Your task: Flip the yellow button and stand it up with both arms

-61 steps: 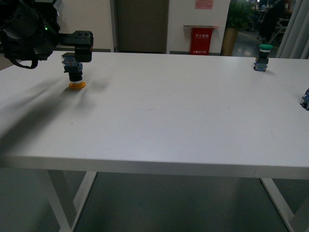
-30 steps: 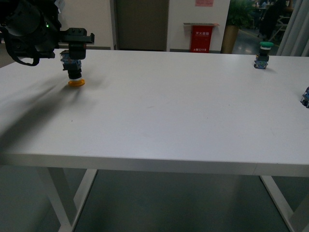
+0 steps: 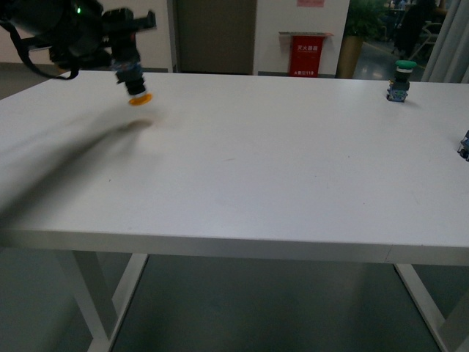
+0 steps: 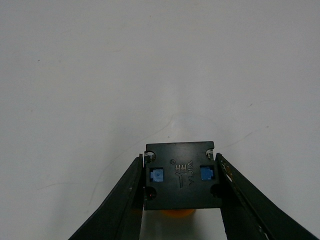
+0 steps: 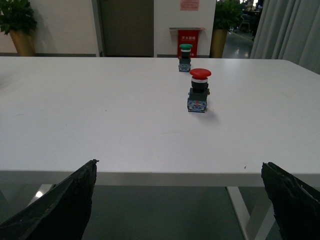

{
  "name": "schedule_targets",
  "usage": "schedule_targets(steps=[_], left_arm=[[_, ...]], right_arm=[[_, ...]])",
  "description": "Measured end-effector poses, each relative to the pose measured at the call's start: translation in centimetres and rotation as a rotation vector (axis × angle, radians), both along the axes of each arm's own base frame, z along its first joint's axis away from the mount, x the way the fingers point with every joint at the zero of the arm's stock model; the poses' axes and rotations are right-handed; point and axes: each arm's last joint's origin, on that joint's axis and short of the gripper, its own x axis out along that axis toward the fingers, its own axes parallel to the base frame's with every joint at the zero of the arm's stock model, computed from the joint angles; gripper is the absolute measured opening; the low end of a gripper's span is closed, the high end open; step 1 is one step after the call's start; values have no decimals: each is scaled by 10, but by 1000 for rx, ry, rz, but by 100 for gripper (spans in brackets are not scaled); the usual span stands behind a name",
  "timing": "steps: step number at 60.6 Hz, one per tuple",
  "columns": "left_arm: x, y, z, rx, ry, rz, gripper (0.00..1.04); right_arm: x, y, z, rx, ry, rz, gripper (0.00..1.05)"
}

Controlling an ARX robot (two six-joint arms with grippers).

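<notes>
**Over the table's far left corner: yellow button held cap-down**

At the far left of the white table (image 3: 256,169), your left gripper (image 4: 180,167) holds the yellow button (image 3: 135,79) in the air. Its two fingers (image 4: 125,200) press against opposite sides of the black-and-blue contact block, so the jaws are pinched on the block and not on the cap.

The button's long axis runs close to vertical, with the contact block on top inside the gripper and the yellow-orange cap pointing down at the table. In the front view the axis leans a little, with the cap end swung slightly to the right of the block. The cap is clear of the surface, and its blurred shadow lies on the table apart from it.

From the left wrist you look straight onto the block's back face, with its two small blue squares, and only a sliver of orange shows beyond it.

Your right gripper (image 5: 179,164) sits low at the table's near edge, its jaws spread wide and holding nothing. A red-capped switch (image 5: 198,91) stands upright ahead of it, and a green-capped switch (image 3: 399,81) stands further back near the far right edge, well apart from the yellow button.
</notes>
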Motion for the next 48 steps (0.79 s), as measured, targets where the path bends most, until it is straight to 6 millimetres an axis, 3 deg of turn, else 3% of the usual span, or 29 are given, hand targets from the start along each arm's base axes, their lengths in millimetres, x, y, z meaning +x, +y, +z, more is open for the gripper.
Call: schedule_targets(steps=[10, 16, 23, 28, 34, 42, 48], left_arm=[[-9, -27, 40, -267, -87, -193, 36], [-17, -51, 71, -470, -148, -366, 36], [-24, -81, 91, -695, -157, -534, 36], [-24, -98, 91, -820, -134, -601, 36], [-18, -126, 68, -1027, -54, -686, 36], [-15, -147, 43, -1190, 52, -750, 36], [-17, -155, 37, -1286, 74, -789, 36]], right_arm=[[0, 0, 0, 0, 0, 0, 98], [0, 0, 0, 0, 0, 0, 98], [0, 0, 0, 0, 0, 0, 98], [0, 0, 0, 0, 0, 0, 98], [0, 0, 0, 0, 0, 0, 98], [0, 0, 0, 0, 0, 0, 98], [0, 0, 0, 0, 0, 0, 98]])
